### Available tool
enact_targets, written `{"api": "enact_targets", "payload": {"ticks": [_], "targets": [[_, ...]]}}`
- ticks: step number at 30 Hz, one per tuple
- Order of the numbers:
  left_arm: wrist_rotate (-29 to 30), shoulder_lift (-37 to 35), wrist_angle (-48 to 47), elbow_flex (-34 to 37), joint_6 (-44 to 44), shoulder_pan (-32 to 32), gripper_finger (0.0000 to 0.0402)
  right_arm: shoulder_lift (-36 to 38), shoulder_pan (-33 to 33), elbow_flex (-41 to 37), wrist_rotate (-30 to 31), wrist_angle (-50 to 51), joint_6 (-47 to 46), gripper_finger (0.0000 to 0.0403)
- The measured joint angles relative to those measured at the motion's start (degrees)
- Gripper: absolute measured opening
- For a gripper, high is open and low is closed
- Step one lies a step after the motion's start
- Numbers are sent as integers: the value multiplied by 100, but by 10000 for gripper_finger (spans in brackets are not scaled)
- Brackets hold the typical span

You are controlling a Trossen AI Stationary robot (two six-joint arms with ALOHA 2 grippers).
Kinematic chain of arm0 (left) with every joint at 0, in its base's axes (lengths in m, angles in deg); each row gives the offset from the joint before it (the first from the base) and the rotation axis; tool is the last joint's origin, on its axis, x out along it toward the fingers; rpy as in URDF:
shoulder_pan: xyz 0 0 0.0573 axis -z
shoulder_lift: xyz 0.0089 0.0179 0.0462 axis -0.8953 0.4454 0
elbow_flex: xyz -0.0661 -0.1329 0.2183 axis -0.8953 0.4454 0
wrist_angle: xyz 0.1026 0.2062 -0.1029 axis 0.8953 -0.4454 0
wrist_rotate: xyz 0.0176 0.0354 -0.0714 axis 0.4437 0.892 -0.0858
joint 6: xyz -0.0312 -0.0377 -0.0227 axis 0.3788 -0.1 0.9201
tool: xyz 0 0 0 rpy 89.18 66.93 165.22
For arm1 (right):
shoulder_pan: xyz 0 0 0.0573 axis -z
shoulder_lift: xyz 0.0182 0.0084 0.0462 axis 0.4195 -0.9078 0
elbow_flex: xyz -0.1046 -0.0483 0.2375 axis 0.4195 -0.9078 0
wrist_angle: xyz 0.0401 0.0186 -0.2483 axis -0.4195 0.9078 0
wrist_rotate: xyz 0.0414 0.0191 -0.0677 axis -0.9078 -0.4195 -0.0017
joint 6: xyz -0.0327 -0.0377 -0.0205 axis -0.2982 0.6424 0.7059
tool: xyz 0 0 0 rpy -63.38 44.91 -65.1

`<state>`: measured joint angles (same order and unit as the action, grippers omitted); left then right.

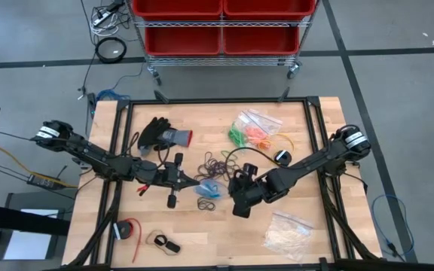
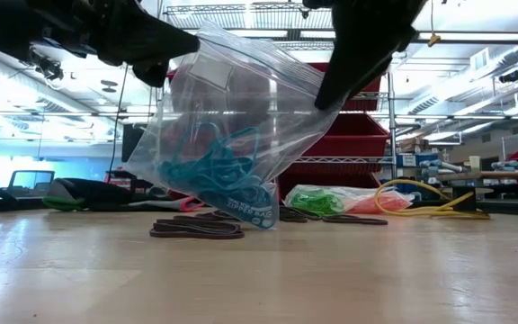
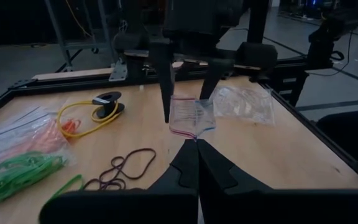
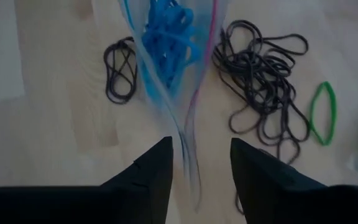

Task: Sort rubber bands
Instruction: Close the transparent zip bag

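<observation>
A clear plastic zip bag [image 2: 227, 126] with blue rubber bands [image 2: 223, 175] inside hangs over the middle of the wooden table [image 1: 224, 233]. Its long side runs up and down, tilted a little. The open top points up and the bottom corner touches the table. The blue bands sit in a heap at the low end.

The left gripper [image 3: 197, 148] has its fingers pressed tight together on one top edge of the bag. The right gripper [image 4: 201, 158] hangs above the bag and points down. Its fingers are apart, with the other top edge of the bag between them. I cannot tell if they squeeze it.

A pile of thin black rubber bands [image 4: 263, 81] lies on the table just beside the bag. A few more black loops [image 4: 120, 68] lie on its other side. One green rubber band [image 4: 323, 112] lies alone near the black pile.

Farther back, another clear bag with green and orange bands [image 1: 253, 132] lies flat. A black glove [image 1: 160, 135] lies near the left arm.
</observation>
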<state>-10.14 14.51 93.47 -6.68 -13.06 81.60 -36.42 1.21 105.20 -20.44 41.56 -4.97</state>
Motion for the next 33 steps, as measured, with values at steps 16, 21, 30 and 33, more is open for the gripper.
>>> {"api": "enact_targets", "payload": {"ticks": [16,21,30,33], "targets": [[138,0,-149,0,9,2,0,-69,53,-2,-89,-17,222,6],[149,0,-146,0,0,2,0,-69,55,-2,-90,161,111,3],[346,-25,-182,0,-21,2,34,-67,77,-2,-161,148,140,1],[344,-94,-287,0,-26,2,65,-65,79,-2,-198,151,155,0]]}}
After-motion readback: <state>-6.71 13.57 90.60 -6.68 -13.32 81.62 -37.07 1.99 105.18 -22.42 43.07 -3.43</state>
